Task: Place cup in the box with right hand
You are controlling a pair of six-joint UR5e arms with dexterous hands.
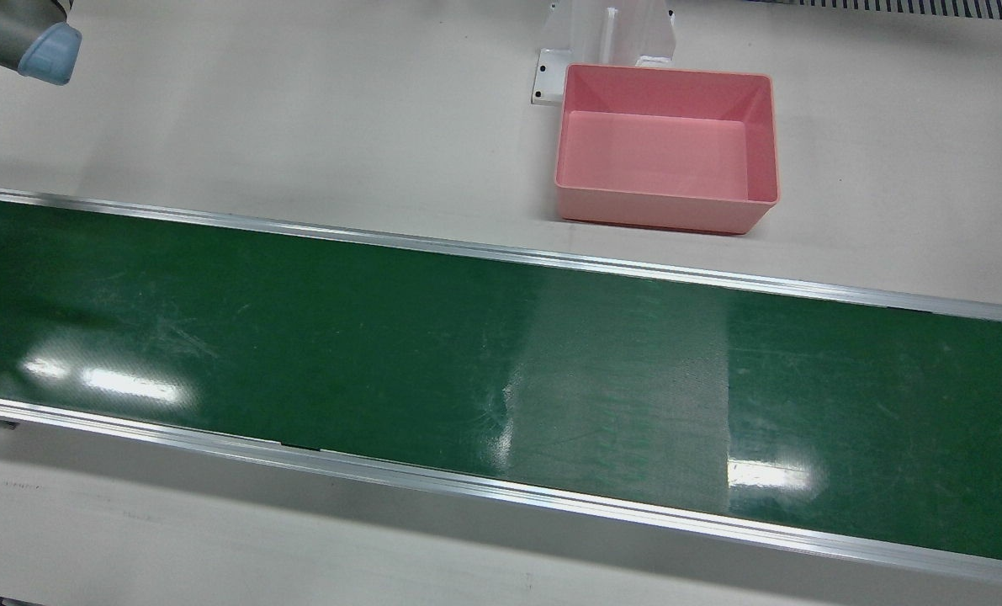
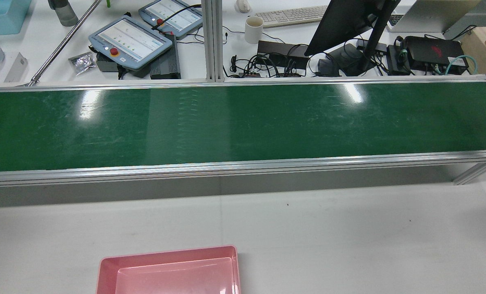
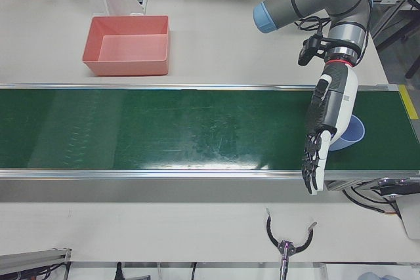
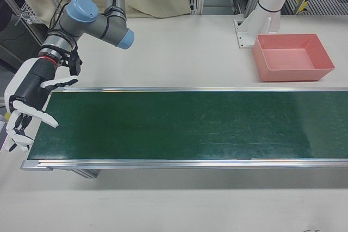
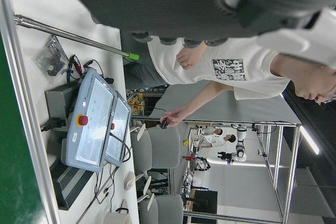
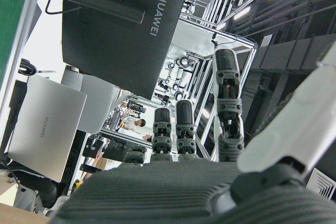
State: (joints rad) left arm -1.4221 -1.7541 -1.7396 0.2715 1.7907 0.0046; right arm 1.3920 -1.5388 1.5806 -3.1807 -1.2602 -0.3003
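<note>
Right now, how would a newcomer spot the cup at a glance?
Find the long green conveyor belt across the table. In the left-front view, follow it to its right end, where the left hand hangs over it. The cup sits there, partly hidden behind that hand: pale blue, open-topped, the only thing on the belt.

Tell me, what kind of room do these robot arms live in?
Probably a robot research lab. A long green conveyor belt crosses a white table, with a pink plastic box beside it. Behind the belt sit touchscreen control tablets with red stop buttons, a black computer monitor and tangled cables.
</note>
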